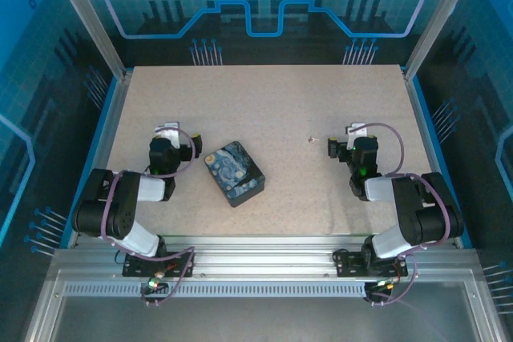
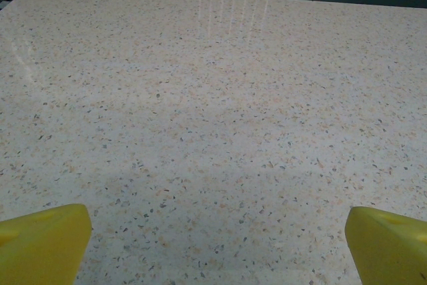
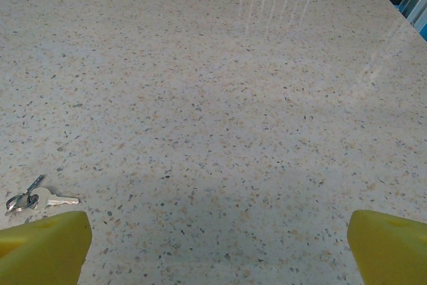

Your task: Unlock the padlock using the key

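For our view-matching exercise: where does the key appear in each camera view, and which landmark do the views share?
Top external: key right of centre on the table, just left of the right gripper.
Right wrist: key at bottom left, lying flat just above the yellow finger in that corner.
Left wrist: table stretching beyond its yellow fingers.
Shared landmark: the speckled table.

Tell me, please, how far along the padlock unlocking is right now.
Done: nothing yet; the key lies untouched on the table. In hand: nothing; the right fingers and left fingers stand open and empty, the right ones nearest the key. Left: grasping the key and all of the unlocking. I cannot make out a padlock; a painted box sits mid-table.
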Controlling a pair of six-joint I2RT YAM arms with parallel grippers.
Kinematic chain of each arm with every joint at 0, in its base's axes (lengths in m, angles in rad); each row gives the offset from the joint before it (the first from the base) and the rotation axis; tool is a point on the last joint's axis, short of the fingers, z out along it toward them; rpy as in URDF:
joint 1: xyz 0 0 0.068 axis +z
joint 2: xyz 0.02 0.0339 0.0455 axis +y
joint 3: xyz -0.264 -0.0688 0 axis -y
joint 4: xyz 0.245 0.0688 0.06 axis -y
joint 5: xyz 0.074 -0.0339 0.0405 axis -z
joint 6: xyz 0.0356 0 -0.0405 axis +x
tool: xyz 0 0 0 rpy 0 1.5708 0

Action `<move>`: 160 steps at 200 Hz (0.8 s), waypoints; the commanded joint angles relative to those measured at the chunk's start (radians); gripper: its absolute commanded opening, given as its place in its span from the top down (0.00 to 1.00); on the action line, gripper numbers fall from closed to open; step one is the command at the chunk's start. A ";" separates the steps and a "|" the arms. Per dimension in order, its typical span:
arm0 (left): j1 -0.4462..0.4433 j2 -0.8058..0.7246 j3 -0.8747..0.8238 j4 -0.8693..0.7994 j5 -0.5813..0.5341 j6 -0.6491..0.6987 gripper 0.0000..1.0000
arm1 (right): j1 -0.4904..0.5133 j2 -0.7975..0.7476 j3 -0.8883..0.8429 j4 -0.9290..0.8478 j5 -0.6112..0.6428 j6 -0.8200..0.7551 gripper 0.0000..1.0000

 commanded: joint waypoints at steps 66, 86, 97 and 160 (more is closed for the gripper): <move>0.013 0.000 0.016 0.005 0.021 0.018 0.01 | -0.015 0.002 0.020 0.029 0.009 0.003 0.00; 0.012 -0.049 0.007 -0.015 -0.019 0.004 0.01 | -0.009 -0.043 0.046 -0.051 -0.028 -0.023 0.00; 0.012 -0.089 0.019 -0.070 -0.035 -0.001 0.01 | 0.006 -0.090 0.094 -0.175 0.014 -0.015 0.00; 0.019 -0.315 0.229 -0.552 -0.117 -0.235 0.01 | 0.006 -0.342 0.217 -0.555 -0.078 0.138 0.00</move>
